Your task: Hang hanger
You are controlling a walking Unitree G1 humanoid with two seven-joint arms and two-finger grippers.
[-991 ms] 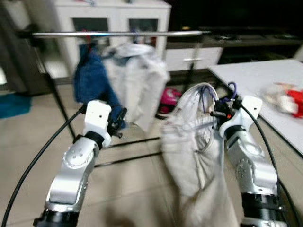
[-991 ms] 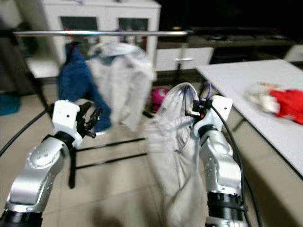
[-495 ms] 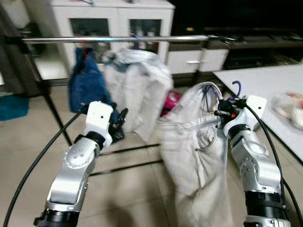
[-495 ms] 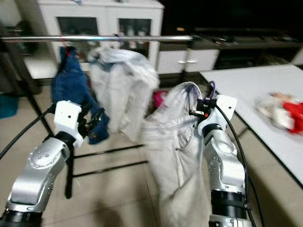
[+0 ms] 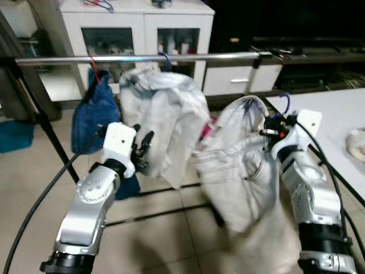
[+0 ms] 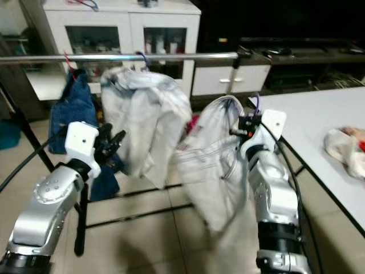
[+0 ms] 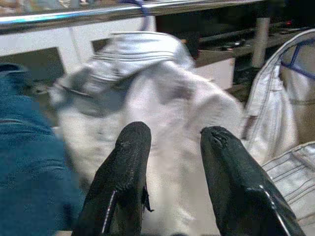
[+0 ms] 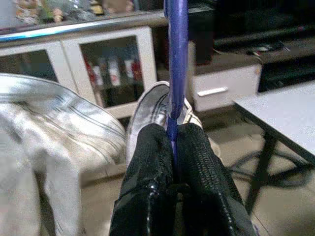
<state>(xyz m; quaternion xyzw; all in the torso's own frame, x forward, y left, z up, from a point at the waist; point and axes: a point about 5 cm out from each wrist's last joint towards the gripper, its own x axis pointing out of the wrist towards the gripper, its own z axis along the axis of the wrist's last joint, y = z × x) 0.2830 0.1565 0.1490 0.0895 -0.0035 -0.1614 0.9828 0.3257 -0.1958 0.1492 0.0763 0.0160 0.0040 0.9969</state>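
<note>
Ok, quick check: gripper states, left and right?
Left gripper: open, empty, pointed at the white garment on the rail.
Right gripper: shut on the purple hanger carrying the white trousers.

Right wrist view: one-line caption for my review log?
Right tool shut on a purple hanger carrying pale trousers, with the metal rail ahead.

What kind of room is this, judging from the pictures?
Probably a living room in a home used for drying laundry: a metal clothes rail with a hung white garment, a white glass-door cabinet, and a white table on a tiled floor.
</note>
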